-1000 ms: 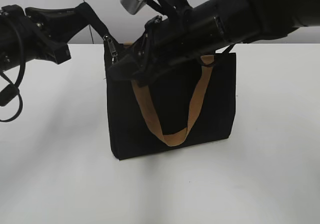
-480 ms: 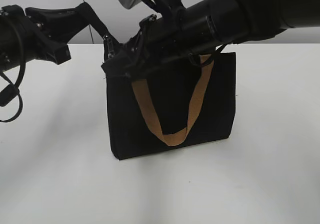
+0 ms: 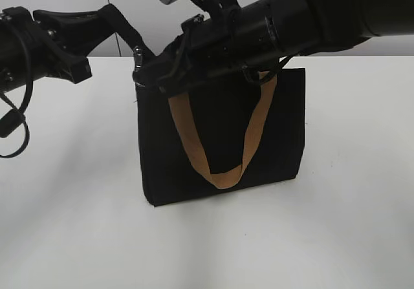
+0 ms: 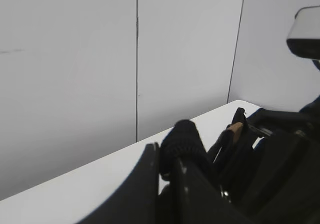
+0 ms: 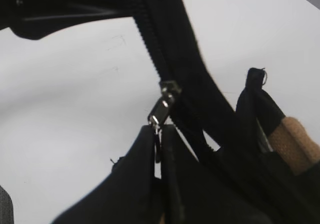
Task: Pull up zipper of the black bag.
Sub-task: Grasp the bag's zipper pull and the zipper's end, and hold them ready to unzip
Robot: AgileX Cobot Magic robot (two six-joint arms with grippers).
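While the black bag (image 3: 220, 134) stands on the white table (image 3: 71, 224) with its tan strap (image 3: 217, 172) hanging in front, we see our right gripper (image 3: 147, 77) has slid left along the top edge since a moment ago. Now it has reached the zipper (image 5: 162, 106), so we think the pull can start. Its jaws are pinched on the zipper's little tab. Farther back, our left gripper (image 3: 132, 40) holds the loose end of the zipper tape tight.

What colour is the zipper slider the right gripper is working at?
Silver metal; the zipper slider stands out against its black track, clearest in the right wrist view.
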